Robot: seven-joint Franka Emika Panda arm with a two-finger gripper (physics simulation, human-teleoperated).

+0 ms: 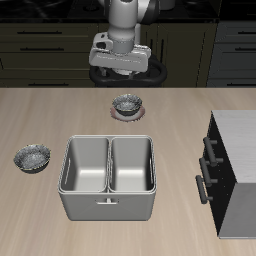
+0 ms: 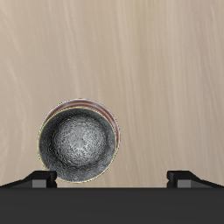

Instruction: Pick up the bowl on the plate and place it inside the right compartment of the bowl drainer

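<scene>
The dark grey speckled bowl (image 1: 127,102) sits on the small white plate (image 1: 127,114) with a reddish rim, behind the bowl drainer (image 1: 108,205). My gripper (image 1: 121,72) hangs above and slightly behind the bowl, open and holding nothing. In the wrist view the bowl (image 2: 79,147) fills the plate (image 2: 80,102), whose rim shows only as a thin ring. It lies off to one side of the midline of the gripper (image 2: 112,178), whose two fingertips (image 2: 39,178) are spread wide. The drainer's right compartment (image 1: 132,165) holds nothing.
A lookalike dark bowl (image 1: 32,157) rests directly on the table beside the drainer. A dark cabinet with handles (image 1: 235,170) stands on the drainer's other side. Dark kitchen cupboards run along the back.
</scene>
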